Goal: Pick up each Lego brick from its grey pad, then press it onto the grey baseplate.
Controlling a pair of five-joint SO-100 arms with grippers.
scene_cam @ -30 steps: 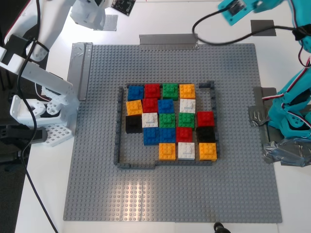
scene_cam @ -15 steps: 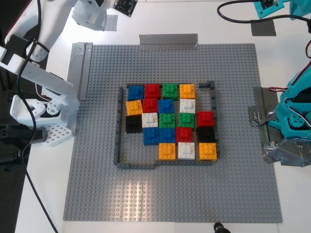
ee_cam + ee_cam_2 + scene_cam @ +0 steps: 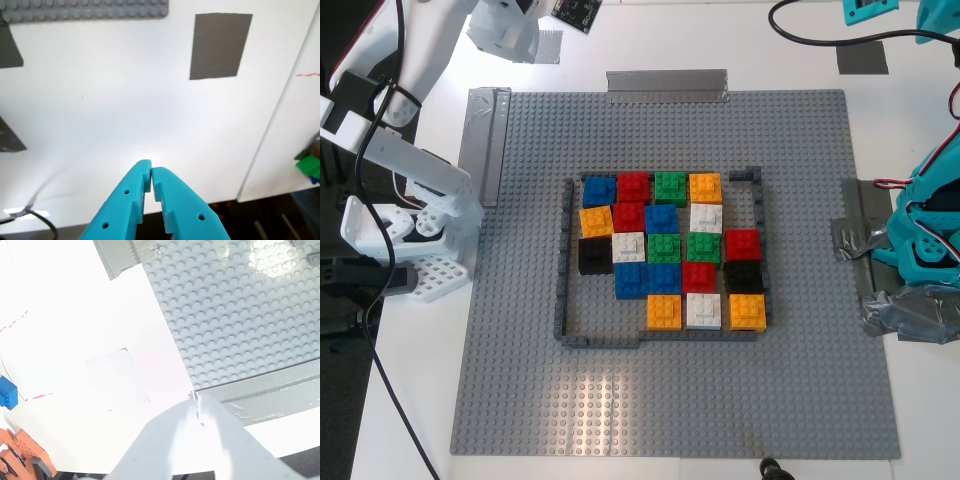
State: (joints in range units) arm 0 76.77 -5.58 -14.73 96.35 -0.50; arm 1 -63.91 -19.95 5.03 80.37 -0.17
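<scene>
A white table [image 3: 920, 400] carries the grey baseplate [image 3: 520, 380] and grey pads [image 3: 863, 57].

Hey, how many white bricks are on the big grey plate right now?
3, in the exterior view: a white brick under the top-row orange brick, another right of a black brick, a third in the bottom row. None looks hidden.

My first gripper [image 3: 151, 172], teal, is hovering with jaws pressed together beyond the grey baseplate's [image 3: 520, 330] far edge, while my second gripper [image 3: 196, 402], white, is hanging closed just off the baseplate's corner.
</scene>
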